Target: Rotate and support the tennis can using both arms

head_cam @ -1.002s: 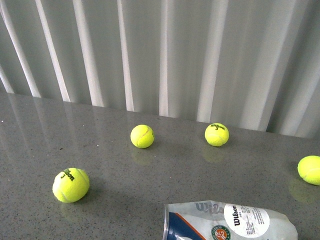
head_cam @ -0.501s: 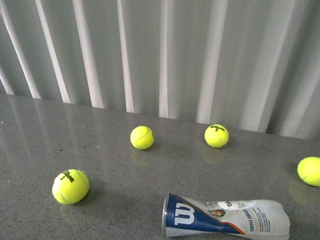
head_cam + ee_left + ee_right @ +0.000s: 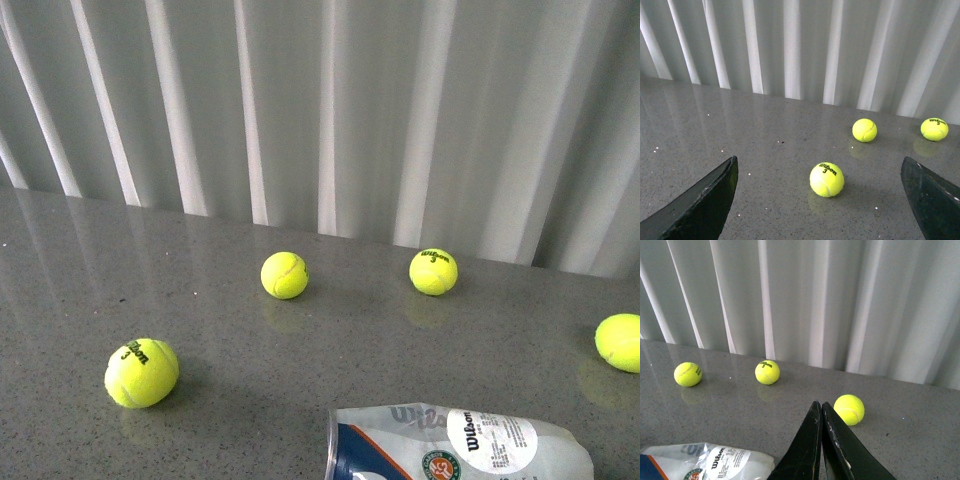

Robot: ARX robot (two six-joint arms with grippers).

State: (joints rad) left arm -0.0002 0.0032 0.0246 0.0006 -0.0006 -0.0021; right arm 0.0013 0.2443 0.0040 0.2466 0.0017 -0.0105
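The tennis can (image 3: 455, 442) lies on its side at the near edge of the grey table, metal rim toward the left, its white Wilson label facing up. It also shows in the right wrist view (image 3: 705, 462). My right gripper (image 3: 819, 407) is shut and empty, its black fingers pointing over the table just right of the can. My left gripper (image 3: 820, 175) is open wide and empty, with a tennis ball marked 3 (image 3: 826, 179) on the table between its fingers. Neither arm shows in the front view.
Several yellow-green tennis balls lie on the table: near left (image 3: 142, 371), middle (image 3: 285, 274), (image 3: 433, 271), far right (image 3: 620, 341). One ball (image 3: 849, 409) lies just beyond my right fingertips. A white pleated curtain (image 3: 320, 110) closes off the back.
The can has rolled about its long axis: the navy W face showed half a second ago, now the white Wilson label is up again, as one second ago. The balls have not moved.
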